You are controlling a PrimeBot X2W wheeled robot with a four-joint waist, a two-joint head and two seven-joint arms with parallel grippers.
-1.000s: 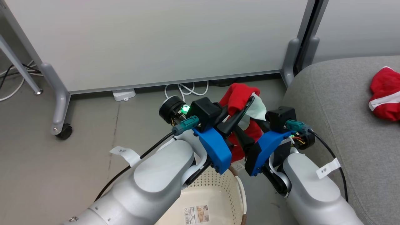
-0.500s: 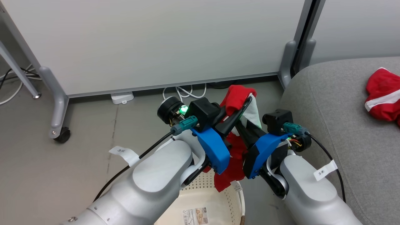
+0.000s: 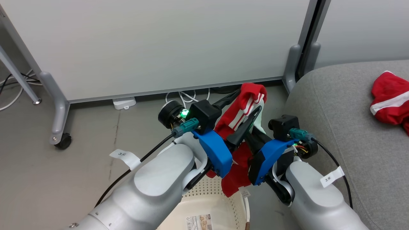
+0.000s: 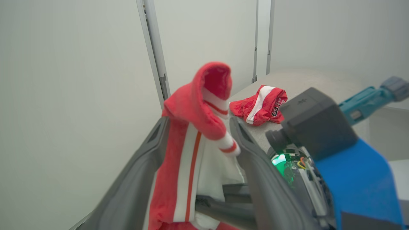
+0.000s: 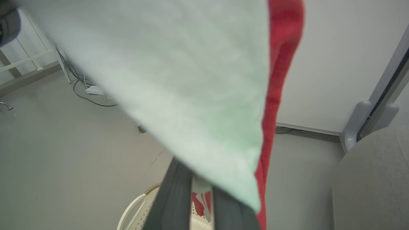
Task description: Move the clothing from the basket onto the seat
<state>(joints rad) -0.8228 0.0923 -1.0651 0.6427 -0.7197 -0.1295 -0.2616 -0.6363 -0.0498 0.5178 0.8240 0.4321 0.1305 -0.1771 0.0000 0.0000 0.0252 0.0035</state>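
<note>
Grey floor (image 3: pixel 64 179) in front of white partition panels (image 3: pixel 159 44) on grey feet, one castor (image 3: pixel 63 140) visible. White cables (image 3: pixel 187 95) lie along the base of the panels.

Left gripper (image 3: pixel 249 99): fingers spread wide. The striped garment (image 3: pixel 236 116), red with white stripes and a white panel, stands between them. Its top is folded over in a hood shape above the fingertips, as seen in the left wrist view. Whether the fabric rests on a finger or only passes between them: cannot tell.

Right gripper (image 5: pixel 201 188): fingers pressed nearly together, pinching the striped garment. White and red fabric spreads out from the fingertips and covers most of the right wrist view. In the head view, this gripper sits just right of the left one, partly hidden behind the left gripper's near finger.

Striped garment is lifted. Its lower red end hangs over the far rim of the basket (image 3: pixel 204 191). A label sticker (image 3: pixel 198 222) shows on the basket's bottom.

Seat (image 3: pixel 345 127): grey cushion to the robot's right, beside the basket. Second garment (image 3: pixel 391 99), red with a white stripe and dark print, lies bunched on it, well apart from both grippers.
</note>
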